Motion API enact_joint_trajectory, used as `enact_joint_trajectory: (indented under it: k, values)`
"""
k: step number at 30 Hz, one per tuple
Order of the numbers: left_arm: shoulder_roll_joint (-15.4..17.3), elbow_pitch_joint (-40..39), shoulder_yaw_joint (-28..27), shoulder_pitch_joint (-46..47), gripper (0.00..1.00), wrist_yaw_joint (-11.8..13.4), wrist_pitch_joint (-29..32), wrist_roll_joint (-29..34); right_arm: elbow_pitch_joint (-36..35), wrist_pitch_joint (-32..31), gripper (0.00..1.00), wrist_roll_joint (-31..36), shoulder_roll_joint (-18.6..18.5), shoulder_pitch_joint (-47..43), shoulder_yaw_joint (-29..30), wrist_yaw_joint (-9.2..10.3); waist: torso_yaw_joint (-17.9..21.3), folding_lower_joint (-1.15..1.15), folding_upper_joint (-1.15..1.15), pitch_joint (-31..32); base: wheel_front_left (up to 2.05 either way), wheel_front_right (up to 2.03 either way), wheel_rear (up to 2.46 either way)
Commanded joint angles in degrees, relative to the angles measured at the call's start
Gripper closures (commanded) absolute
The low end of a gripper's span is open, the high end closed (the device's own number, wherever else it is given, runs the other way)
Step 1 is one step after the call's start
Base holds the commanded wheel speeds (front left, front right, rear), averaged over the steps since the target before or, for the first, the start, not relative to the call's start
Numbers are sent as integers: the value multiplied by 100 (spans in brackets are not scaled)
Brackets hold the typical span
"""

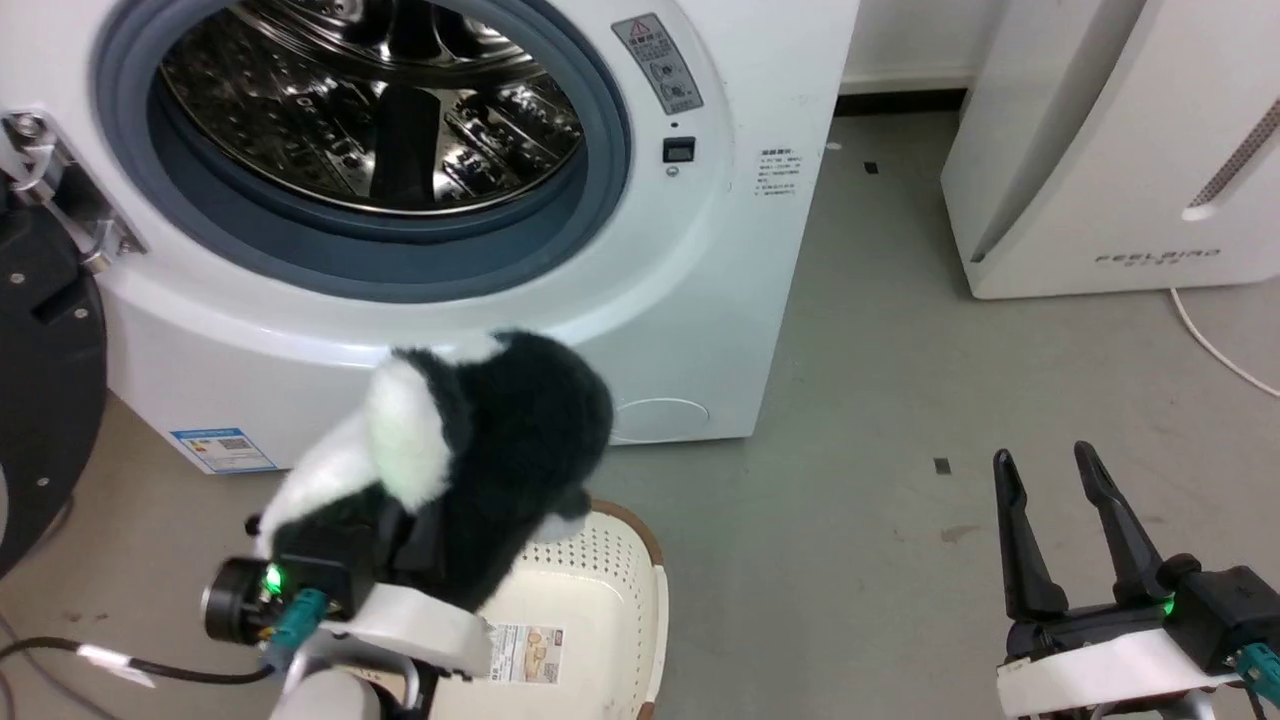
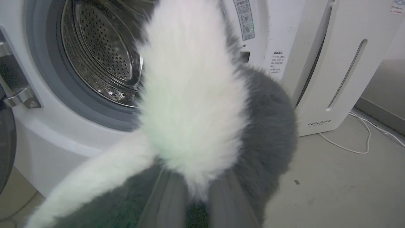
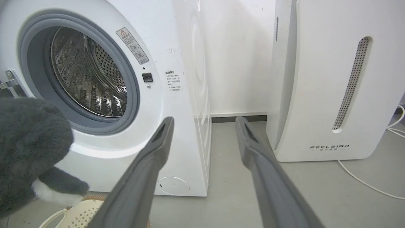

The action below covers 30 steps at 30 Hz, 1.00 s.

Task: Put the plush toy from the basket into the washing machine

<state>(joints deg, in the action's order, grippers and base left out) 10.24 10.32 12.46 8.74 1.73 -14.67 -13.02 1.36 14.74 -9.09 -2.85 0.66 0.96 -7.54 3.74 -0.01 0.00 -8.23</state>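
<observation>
The fluffy black and white plush toy [image 1: 480, 450] hangs in the air above the cream basket [image 1: 600, 610], just in front of the washing machine [image 1: 700, 300]. My left gripper [image 1: 400, 545] is shut on the toy, its fingers buried in the fur. In the left wrist view the toy [image 2: 193, 104] covers much of the open porthole, and the steel drum [image 2: 101, 57] shows behind it. The drum [image 1: 380, 100] looks empty. My right gripper [image 1: 1055, 470] stands open at the lower right, holding nothing; the right wrist view shows its two fingers [image 3: 152, 164] spread, with the toy [image 3: 28, 152] at left.
The black-framed door [image 1: 40, 390] is swung open at the far left. A white FEELBIRD appliance [image 1: 1110, 150] stands to the right of the washer, with a white cable [image 1: 1220, 355] on the grey floor [image 1: 880, 420] in front of the appliance.
</observation>
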Motion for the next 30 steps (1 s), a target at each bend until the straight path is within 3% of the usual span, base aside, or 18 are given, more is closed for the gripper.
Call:
enact_joint_trajectory:
  k: [1, 7, 14, 22, 30]
  values:
    - [4, -160, -80, 64, 100, -48, -32, 73, -36, 26, 0, -33, -3, -16, -16, 5, 56, 1, 0, -83, 0, 0, 0]
    - [140, -590, -445, 611, 100, -224, -32, 217, -186, 26, 0, -101, -3, 172, -78, 5, 257, 1, 0, -533, 0, 0, 0]
    - [482, -501, -717, 1879, 100, -479, 2, 201, -502, 26, 0, -194, -3, 510, -131, 5, 515, 1, 0, -1439, 0, 0, 0]
    - [1123, 219, -680, 4156, 100, -776, 516, 199, -758, 26, 0, -339, -3, 922, -140, 5, 824, 1, 0, -2634, 0, 0, 0]
    - [1703, 1240, -435, 6130, 100, -883, 760, 347, -788, 26, 0, -572, -3, 1165, -183, 5, 1070, 1, 0, -3406, 0, 0, 0]
